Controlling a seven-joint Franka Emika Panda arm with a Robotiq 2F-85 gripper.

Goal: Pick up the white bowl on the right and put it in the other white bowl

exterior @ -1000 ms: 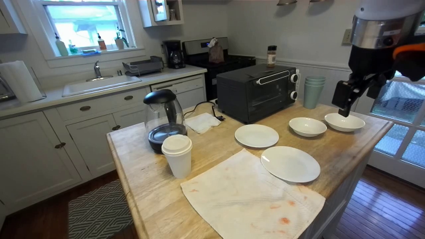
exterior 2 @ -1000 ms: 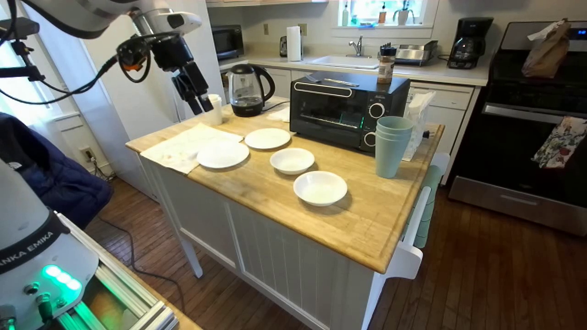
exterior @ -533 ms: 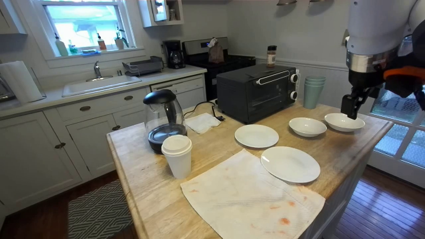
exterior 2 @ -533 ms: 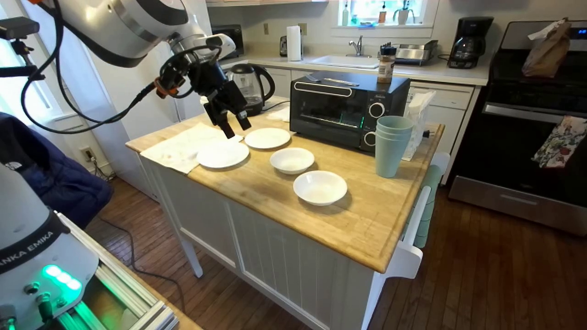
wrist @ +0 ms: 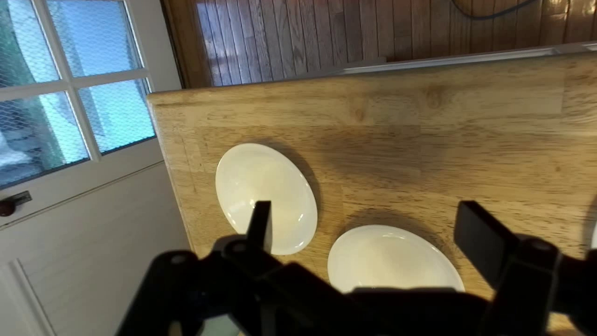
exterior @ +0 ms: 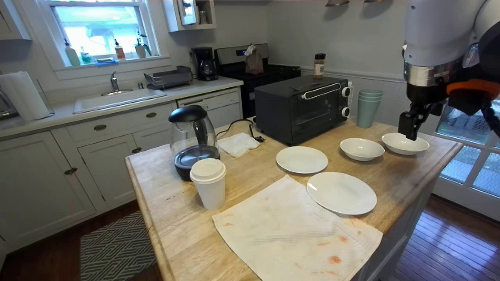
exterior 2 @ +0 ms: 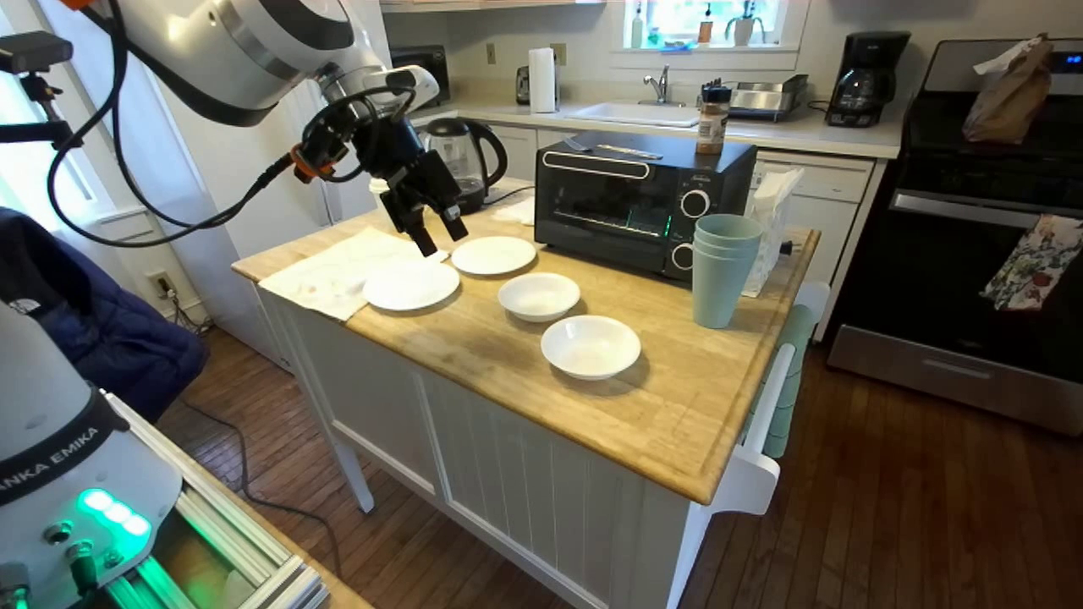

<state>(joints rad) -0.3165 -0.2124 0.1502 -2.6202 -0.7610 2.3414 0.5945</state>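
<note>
Two shallow white bowls stand side by side on the wooden table. The right bowl [exterior: 406, 146] [exterior 2: 590, 347] is nearer the table's corner in both exterior views; in the wrist view it is the left bowl [wrist: 270, 186]. The other bowl [exterior: 362, 149] [exterior 2: 539, 296] stands close beside it and shows in the wrist view [wrist: 392, 256], its lower part hidden by the gripper body. Both bowls look empty. My gripper [exterior 2: 443, 239] [wrist: 364, 205] is open and empty, in the air above the table. In the wrist view its left finger overlaps the right bowl, without visible contact.
Two white plates [exterior 2: 494, 255] [exterior 2: 411, 286] and a stained cloth [exterior: 293, 230] lie beside the bowls. A black toaster oven [exterior 2: 618, 203] and stacked green cups [exterior 2: 723, 271] stand behind. A glass kettle [exterior: 195, 144] and a lidded white cup [exterior: 209, 187] stand farther along.
The arm has moved a little sideways and slightly down, bringing the open gripper closer to the bowls. In the last half second it has shifted only slightly. Bowls and plates have not moved.
</note>
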